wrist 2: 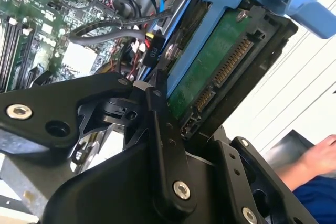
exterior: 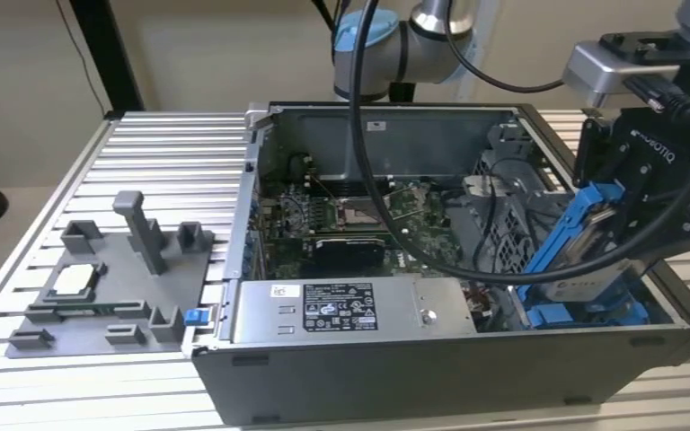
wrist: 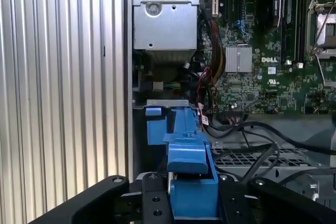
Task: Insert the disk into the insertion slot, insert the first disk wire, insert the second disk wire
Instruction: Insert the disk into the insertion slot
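**The disk held tilted at the mouth of its bay in an open computer case**

The slatted bench (exterior: pixel 141 153) carries an open computer case (exterior: pixel 441 386) at its near edge, toward the exterior view's right, and a grey parts fixture (exterior: pixel 105 287) lies toward the bench's other end. In the case's near corner, just beside the silver power-supply box (exterior: pixel 345 310), is the insertion slot (exterior: pixel 591 314), its blue rails facing up. The claw (wrist: pixel 191 200) pinches the disk (exterior: pixel 585 238) across its thickness. The disk is steeply tilted, with its lower end at the slot mouth, probably so the carrier rails can meet the bay's guides; it is not seated. In the second wrist view the disk's green circuit-board face (wrist 2: pixel 210 72) shows, and its connector edge (wrist 2: pixel 231 61) is bare with no wire plugged in.
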Tool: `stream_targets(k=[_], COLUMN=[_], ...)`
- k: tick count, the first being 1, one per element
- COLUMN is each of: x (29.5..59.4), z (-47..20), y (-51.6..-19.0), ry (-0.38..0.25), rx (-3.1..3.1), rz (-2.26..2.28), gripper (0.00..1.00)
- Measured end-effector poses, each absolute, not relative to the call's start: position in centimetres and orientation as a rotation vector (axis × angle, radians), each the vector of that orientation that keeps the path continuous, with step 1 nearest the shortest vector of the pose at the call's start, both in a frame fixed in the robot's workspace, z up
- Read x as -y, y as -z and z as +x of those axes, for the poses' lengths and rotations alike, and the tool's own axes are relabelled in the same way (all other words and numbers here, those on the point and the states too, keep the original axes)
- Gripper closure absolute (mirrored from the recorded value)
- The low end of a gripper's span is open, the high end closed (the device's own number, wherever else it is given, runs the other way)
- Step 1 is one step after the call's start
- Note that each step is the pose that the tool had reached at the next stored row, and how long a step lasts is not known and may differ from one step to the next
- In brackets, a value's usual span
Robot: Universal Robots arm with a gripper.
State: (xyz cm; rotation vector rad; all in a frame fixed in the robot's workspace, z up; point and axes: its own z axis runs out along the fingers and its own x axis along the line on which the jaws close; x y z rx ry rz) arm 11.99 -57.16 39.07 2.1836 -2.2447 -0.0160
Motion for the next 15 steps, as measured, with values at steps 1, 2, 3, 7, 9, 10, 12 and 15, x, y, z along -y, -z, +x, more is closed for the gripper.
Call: stream_targets(k=[1,2,3,7,9,10,12,15], x=[57.2,57.2,57.2,57.2,57.2,57.1,57.1,57.1], z=[12.0,12.0,12.0,12.0,12.0,12.0,12.0,12.0], y=[-38.9,-38.8,-38.7,-38.1,-37.9,-37.8,-37.5,-37.4], ry=[0.016,0.016,0.016,0.016,0.016,0.016,0.016,0.016], rx=[2.245,2.245,2.245,2.245,2.245,2.245,2.245,2.245], rz=[2.184,2.184,2.184,2.184,2.184,2.184,2.184,2.183], gripper=[1.0,1.0,1.0,1.0,1.0,1.0,1.0,1.0])
